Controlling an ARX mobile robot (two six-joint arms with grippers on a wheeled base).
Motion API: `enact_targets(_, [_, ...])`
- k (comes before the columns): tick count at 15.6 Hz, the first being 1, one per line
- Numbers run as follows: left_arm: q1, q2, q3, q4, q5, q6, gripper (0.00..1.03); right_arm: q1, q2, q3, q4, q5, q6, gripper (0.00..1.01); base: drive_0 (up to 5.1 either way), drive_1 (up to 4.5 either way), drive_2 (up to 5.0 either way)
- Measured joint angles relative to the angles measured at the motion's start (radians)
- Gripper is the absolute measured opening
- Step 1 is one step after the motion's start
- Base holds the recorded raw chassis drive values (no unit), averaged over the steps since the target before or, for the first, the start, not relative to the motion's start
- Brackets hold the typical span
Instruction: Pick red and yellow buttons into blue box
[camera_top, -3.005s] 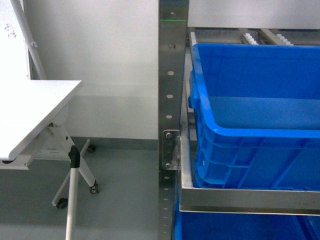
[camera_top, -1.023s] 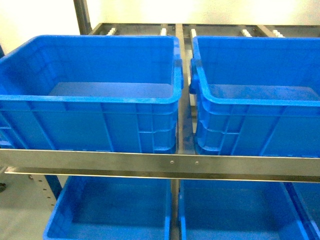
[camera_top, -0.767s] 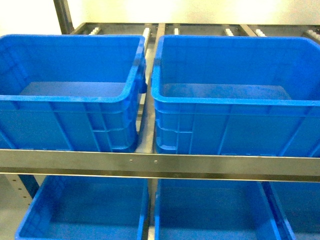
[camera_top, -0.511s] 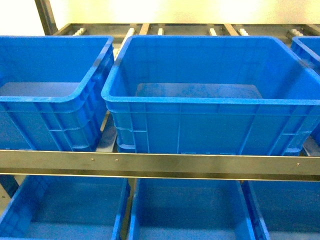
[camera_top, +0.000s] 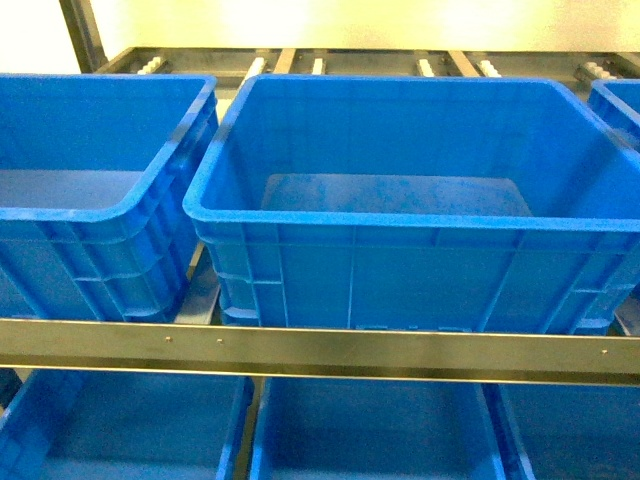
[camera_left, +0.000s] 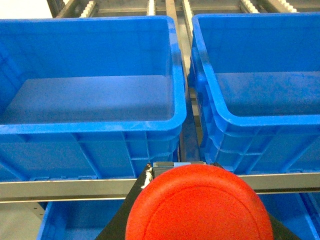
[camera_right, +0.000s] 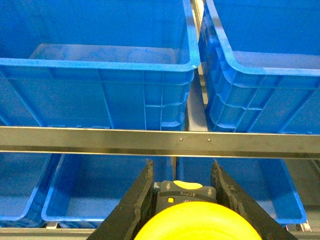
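left gripper (camera_left: 200, 220) clamps red button (camera_left: 199, 205) | right gripper (camera_right: 182, 200) clamps yellow button (camera_right: 197, 222) | both before box (camera_top: 400, 225) | buttons light, rigid, slick caps; hold black bodies

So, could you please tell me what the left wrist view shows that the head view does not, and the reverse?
Only the left wrist view shows the red button, its cap filling the bottom edge, held in the left tool short of the rack's steel rail. Only the head view shows the blue box whole and centred, its floor bare, with a third crate's corner at the far right. Both show blue crates side by side on the upper shelf, the rail, and more crates below.
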Motion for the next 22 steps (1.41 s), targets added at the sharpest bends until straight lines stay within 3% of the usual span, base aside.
enact_targets(5, [0.0, 0.009, 0.0, -0.004, 0.0, 0.0, 0.26, 0.0, 0.002, 0.0, 0.0, 0.0, 0.0, 0.3, 0.1, 4.26, -4.2])
enact_targets(10, [0.0, 0.004, 0.0, -0.001, 0.0, 0.0, 0.26, 0.0, 0.0, 0.0, 0.0, -0.001, 0.0, 0.3, 0.0, 0.0, 0.0])
enact_targets(20, [0.0, 0.006, 0.0, -0.001, -0.001, 0.0, 0.26, 0.0, 0.0, 0.0, -0.001, -0.001, 0.0, 0.3, 0.0, 4.3, -4.3])
enact_targets(22, [0.0, 0.005, 0.0, -0.001, 0.0, 0.0, 0.26, -0.02, 0.0, 0.003, -0.008, -0.027, -0.011, 0.3, 0.0, 4.3, -4.3])
